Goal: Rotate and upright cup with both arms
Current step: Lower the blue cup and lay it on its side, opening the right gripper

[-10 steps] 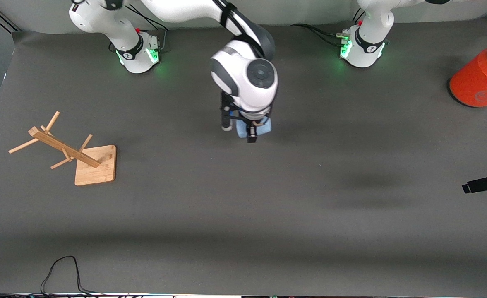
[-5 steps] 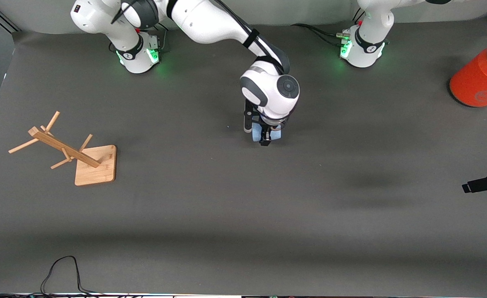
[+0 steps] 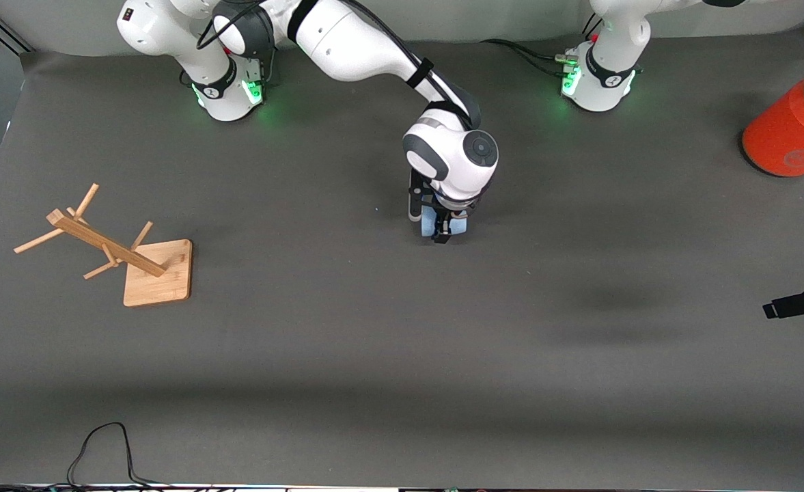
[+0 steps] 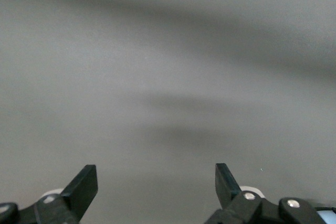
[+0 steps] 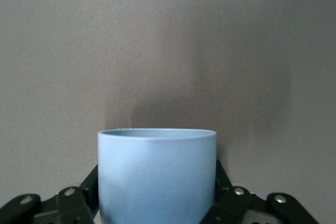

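Observation:
My right gripper (image 3: 442, 231) points down over the middle of the table and is shut on the pale-blue cup (image 3: 430, 221). In the right wrist view the cup (image 5: 157, 174) sits between the two black fingers (image 5: 88, 184), with its open-looking end turned sideways. I cannot tell whether it touches the table. My left gripper (image 4: 156, 177) is open and empty over bare grey table. It is at the edge of the front view, where the left arm's base (image 3: 600, 75) also shows.
A wooden peg rack (image 3: 135, 263) stands toward the right arm's end. A large orange can (image 3: 791, 130) lies at the left arm's end. My left gripper (image 3: 794, 304) pokes in at that edge. A black cable (image 3: 101, 444) loops near the front edge.
My right arm has carried the cup toward the left arm's end of the table and lowered it close to the table. The left arm's base has not moved.

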Robot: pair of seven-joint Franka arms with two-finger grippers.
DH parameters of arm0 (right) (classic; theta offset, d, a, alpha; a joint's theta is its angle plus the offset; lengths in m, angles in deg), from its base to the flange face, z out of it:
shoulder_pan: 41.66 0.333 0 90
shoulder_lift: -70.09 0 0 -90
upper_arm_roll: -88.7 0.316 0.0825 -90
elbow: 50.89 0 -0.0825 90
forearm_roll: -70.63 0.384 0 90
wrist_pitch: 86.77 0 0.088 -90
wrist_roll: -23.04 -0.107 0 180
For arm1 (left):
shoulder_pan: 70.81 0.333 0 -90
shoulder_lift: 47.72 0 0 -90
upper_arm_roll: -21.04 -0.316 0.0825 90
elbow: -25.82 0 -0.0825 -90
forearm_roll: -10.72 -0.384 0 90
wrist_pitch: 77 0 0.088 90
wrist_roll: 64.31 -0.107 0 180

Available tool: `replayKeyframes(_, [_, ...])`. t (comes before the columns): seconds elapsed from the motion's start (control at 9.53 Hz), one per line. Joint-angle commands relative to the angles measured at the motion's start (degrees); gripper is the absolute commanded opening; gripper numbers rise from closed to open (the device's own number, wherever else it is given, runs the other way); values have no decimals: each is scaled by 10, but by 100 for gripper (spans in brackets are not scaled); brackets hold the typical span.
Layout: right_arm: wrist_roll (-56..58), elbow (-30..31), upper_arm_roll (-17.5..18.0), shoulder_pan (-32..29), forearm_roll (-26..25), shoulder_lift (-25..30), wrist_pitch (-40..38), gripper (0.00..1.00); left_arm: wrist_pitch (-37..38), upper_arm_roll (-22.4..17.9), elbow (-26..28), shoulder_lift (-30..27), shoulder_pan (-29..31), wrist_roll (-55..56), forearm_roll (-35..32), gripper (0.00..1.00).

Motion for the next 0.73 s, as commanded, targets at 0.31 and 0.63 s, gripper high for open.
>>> replayKeyframes(0.31, [-16, -15, -11, 6, -7, -7, 4, 100, 5, -2, 1, -3, 4, -11, 8, 100])
replayKeyframes(0.63, [-8, -10, -11, 6, -6, 23, -9, 100, 5, -2, 1, -3, 4, -11, 8, 100])
